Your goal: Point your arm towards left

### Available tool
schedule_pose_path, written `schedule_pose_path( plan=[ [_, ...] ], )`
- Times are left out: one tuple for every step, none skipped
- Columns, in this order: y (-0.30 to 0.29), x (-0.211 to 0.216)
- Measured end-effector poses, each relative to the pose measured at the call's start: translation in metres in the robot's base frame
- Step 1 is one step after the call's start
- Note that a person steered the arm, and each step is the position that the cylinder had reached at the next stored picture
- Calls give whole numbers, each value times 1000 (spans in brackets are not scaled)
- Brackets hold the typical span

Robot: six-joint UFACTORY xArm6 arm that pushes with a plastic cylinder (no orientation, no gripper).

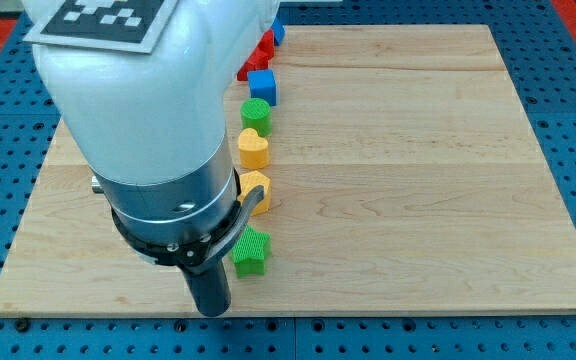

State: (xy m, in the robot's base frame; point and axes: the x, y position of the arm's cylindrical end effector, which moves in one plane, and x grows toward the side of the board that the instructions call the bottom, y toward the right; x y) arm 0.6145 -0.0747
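The bulky white arm (138,110) fills the frame's upper left and hangs down over the wooden board (418,160). Its dark rod has no jaws to open or close. My tip (211,312) rests at bottom centre, just left of the green star block (251,251). The arm's body partly hides the yellow block (257,190) and red block (260,55).

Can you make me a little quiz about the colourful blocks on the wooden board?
1. True or false: the green star block sits right beside my tip.
2. Which block lies just above the yellow heart block in the view: A) the green round block or B) a purple block?
3. What colour is the cube above the green round block?

Key: 1 true; 2 A; 3 blue.
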Motion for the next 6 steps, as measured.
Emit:
schedule_pose_path(
  plan=[
    [0,-1],
    [-2,-2],
    [-3,-2],
    [-7,-2],
    [-39,-3],
    [-48,-3]
  ],
)
